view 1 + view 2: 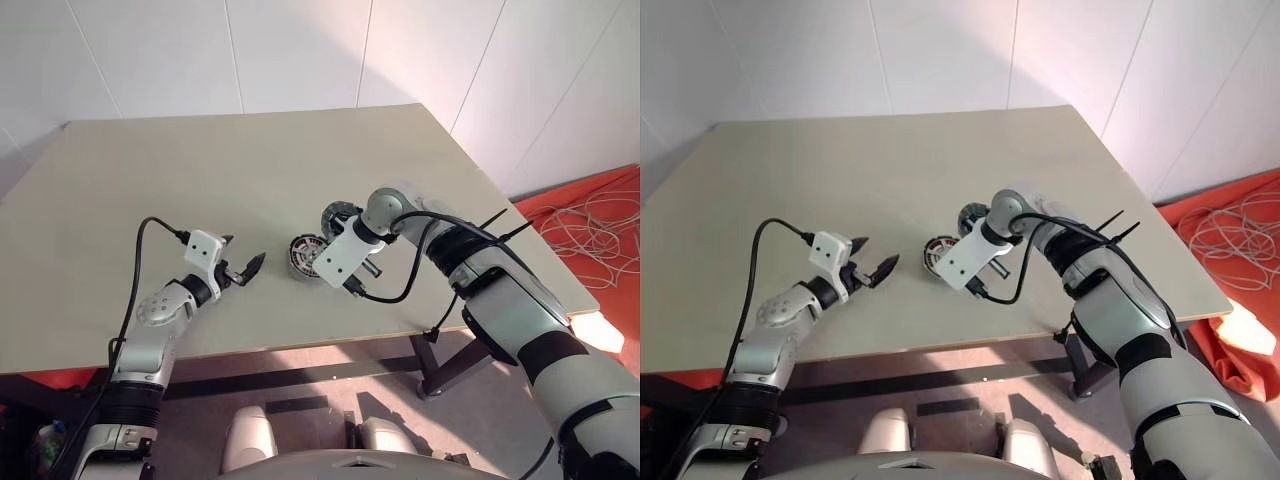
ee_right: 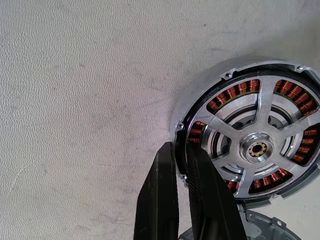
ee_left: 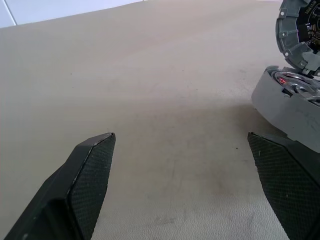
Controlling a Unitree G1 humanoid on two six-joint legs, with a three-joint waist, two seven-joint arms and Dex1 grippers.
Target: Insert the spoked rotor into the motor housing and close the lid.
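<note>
Leftmost, the left gripper [image 1: 243, 268] hovered low over the table [image 1: 200, 180], its two black fingers [image 3: 90, 175] spread wide with nothing between them, aimed toward the parts to its right. Next, near the table's middle, the motor housing [image 2: 250, 145] lay flat, copper windings visible around its rim, and the spoked rotor [image 2: 257, 149] already sat inside it, silver hub at the centre. Just behind the housing the lid [image 1: 338, 215] stood tilted up on edge. Then the right gripper [image 2: 181, 165] pointed steeply down at the housing's rim, fingers pinched nearly together on that silver rim.
</note>
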